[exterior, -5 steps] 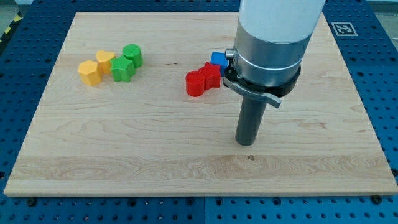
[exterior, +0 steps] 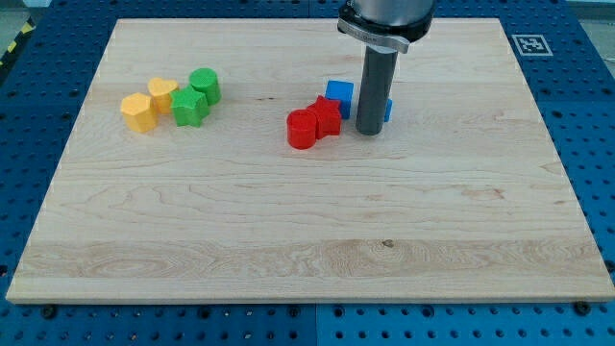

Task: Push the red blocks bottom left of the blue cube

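My tip (exterior: 370, 132) is down on the worktop (exterior: 288, 240), just right of the red star block (exterior: 326, 116) and near-right of the blue cube (exterior: 338, 94). No pincer on this arm, only the straight dark rod, so there is nothing to be apart or together. A second blue block (exterior: 387, 110) sits right behind the rod, mostly hidden; only a sliver shows on its right side, shape unclear. The red star touches the blue cube at the cube's near-left corner. The red cylinder (exterior: 302, 129) sits against the star's left side, a little nearer. So both reds lie near-left of the blue cube. Well apart, far left on the worktop: green cylinder (exterior: 205, 85), green star block (exterior: 189, 108), yellow block (exterior: 162, 93), orange hexagonal block (exterior: 138, 112), all packed together.
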Available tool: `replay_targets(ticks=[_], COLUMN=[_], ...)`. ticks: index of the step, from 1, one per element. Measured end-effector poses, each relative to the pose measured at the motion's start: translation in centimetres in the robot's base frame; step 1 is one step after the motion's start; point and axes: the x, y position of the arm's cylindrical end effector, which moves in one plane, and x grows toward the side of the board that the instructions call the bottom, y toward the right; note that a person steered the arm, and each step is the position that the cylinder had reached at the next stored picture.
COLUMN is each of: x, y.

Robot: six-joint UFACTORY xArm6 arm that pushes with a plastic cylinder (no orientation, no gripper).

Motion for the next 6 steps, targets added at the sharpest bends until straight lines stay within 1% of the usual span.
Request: replay_targets(ticks=[1,2,3,4,6], x=[-0.9,-3.0,-3.4,-2.9,2.4], y=[-2.7,-5.7,-6.3,-8.5,-10.3])
